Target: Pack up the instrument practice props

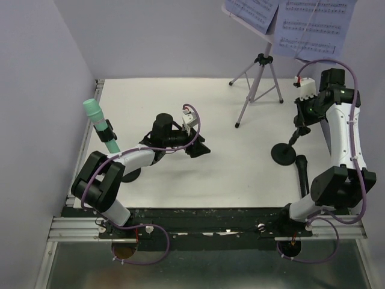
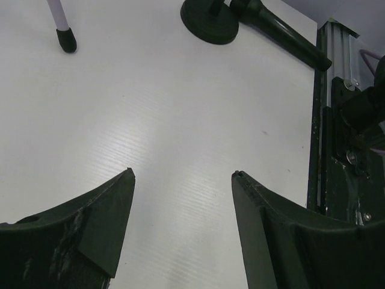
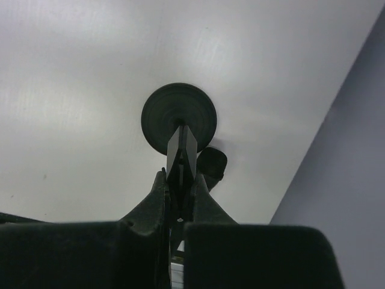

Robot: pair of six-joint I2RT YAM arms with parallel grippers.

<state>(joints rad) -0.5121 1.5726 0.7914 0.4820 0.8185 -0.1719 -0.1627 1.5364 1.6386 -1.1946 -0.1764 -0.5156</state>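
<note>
Right gripper (image 1: 301, 122) has its fingers squeezed tight on the stem of a short black pole (image 1: 283, 153), the round-based kind, which is standing at the right side of the white table (image 1: 180, 108). The black microphone (image 1: 302, 170) lies flat just beside that base. Left gripper (image 2: 182, 173) hangs over bare table, fingers wide apart, holding nothing. The silver tripod (image 1: 258, 90) with sheet-music pages (image 1: 313, 27) stands back right, and the mint-green microphone (image 1: 99, 123) sits tilted by the left wall.
</note>
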